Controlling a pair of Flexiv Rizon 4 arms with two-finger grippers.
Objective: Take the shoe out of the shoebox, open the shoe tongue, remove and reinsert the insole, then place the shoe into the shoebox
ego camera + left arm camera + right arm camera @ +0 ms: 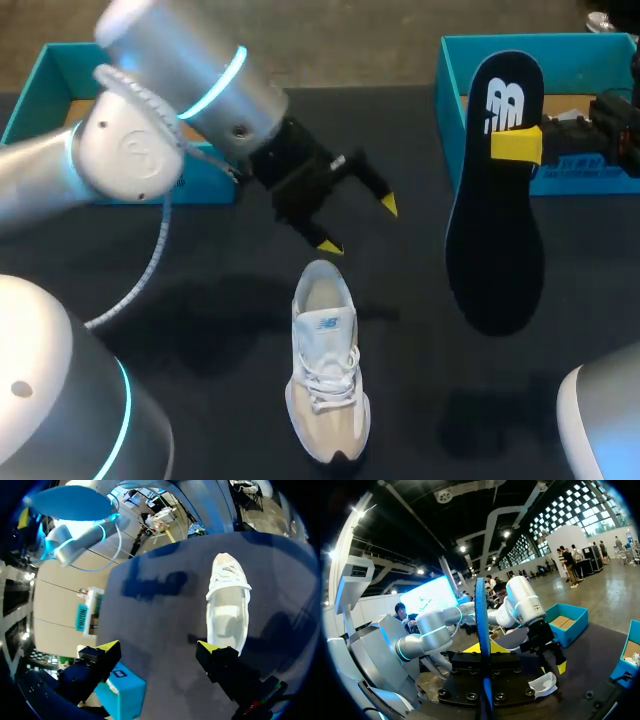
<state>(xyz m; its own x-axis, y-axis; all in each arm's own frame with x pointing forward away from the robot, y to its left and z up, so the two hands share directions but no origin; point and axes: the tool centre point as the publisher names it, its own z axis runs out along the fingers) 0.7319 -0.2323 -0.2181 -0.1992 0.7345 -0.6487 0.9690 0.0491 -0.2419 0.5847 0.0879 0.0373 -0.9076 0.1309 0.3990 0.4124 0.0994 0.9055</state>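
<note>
**Our left claw [357,226] hangs released above the shoe [325,375]; our right claw [516,146] is clenched on the insole [495,230].**

Left to right we count one teal box half [35,100] at ten o'clock on the worktop [420,400]. Then comes one white-and-beige shoe lying at six o'clock of the left claw, and one dark insole held clear of the worktop at the shoe's two o'clock. A second teal box half [580,60] sits at one o'clock. We judge the shoe light, soft in the upper and firmer at heel and sole, so the heel collar suits gripping. The insole looks thin, light and bendy. Pinched near its heel, its toe end may sag.
</note>
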